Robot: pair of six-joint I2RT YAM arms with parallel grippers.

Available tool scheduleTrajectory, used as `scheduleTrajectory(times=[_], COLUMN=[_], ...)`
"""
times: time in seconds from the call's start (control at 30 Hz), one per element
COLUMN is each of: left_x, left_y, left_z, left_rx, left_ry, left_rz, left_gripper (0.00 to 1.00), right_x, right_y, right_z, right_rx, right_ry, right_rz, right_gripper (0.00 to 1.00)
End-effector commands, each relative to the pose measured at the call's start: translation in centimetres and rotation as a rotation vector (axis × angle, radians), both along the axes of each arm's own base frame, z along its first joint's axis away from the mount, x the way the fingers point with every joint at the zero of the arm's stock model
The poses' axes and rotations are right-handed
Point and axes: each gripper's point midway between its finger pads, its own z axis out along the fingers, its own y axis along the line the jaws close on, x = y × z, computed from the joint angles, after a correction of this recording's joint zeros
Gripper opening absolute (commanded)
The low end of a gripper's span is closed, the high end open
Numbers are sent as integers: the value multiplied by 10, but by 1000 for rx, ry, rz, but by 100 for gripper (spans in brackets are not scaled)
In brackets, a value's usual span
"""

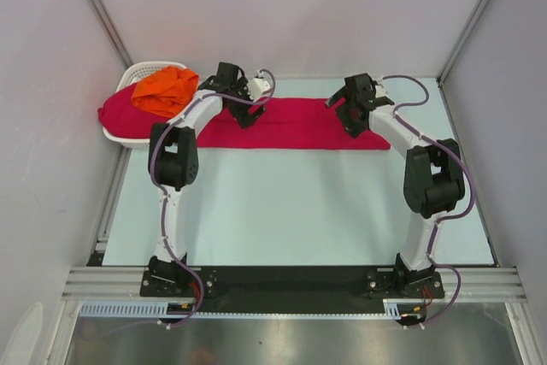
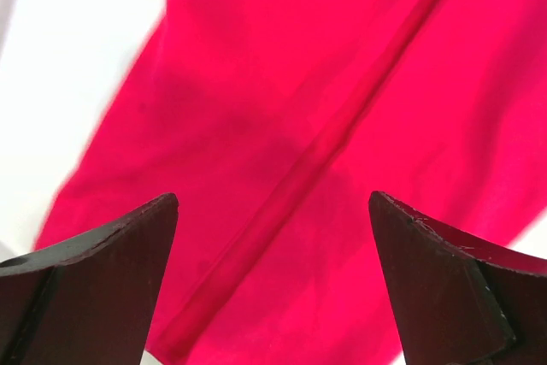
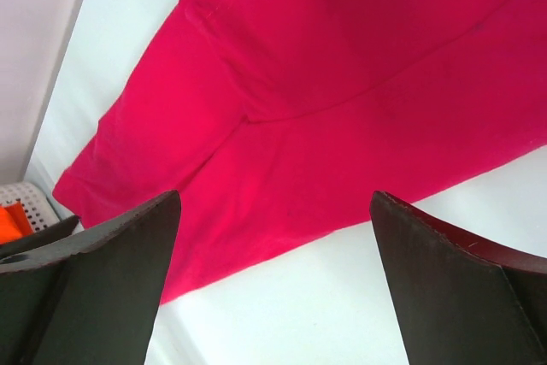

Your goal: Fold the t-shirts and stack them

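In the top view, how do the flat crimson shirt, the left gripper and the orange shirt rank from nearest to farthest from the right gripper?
1. Flat crimson shirt, directly under the right gripper.
2. Left gripper, over the shirt's left end.
3. Orange shirt, far left, back corner.

The two arms are built alike, white tubular links joined by bulky black joint housings. The left arm (image 1: 173, 207) sits on a black base plate (image 1: 165, 280), and the right arm (image 1: 425, 232) on a matching black base (image 1: 416, 280), with thin red and orange wires at their feet. A purple-grey cable (image 1: 154, 158) runs in loops along the left arm, and a similar cable (image 1: 412, 83) along the right. The left tool (image 1: 247, 114) and the right tool (image 1: 352, 120) are black, and a small white block (image 1: 260, 88) sits at the left wrist. Close up, the fingers (image 2: 98, 284) are matte dark wedges tapering to blunt tips, and the right tool's fingers (image 3: 453, 284) look the same.
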Motion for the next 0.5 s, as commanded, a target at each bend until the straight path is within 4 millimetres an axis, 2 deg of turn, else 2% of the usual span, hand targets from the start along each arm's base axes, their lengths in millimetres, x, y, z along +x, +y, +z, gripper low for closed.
scheduleTrajectory(times=[0.0, 0.1, 0.13, 0.3, 0.47], left_x=[14, 18, 20, 28, 20], left_y=[14, 23, 24, 28, 38], left_z=[-8, -24, -24, -26, -45], left_rx=[61, 74, 72, 37, 110], left_ry=[-17, -7, -9, 5, 69], left_rz=[46, 99, 109, 141, 236], left_gripper=[100, 100, 100, 100, 100], right_x=[25, 30, 34, 37, 43], right_y=[-1, 4, 6, 8, -1], right_z=[12, -4, -2, -17, -34], right_rx=[13, 11, 17, 20, -38], right_ry=[-48, -5, -8, 12, 23], right_rz=[-62, -45, -43, -62, -79], right_gripper=[100, 100, 100, 100, 100])
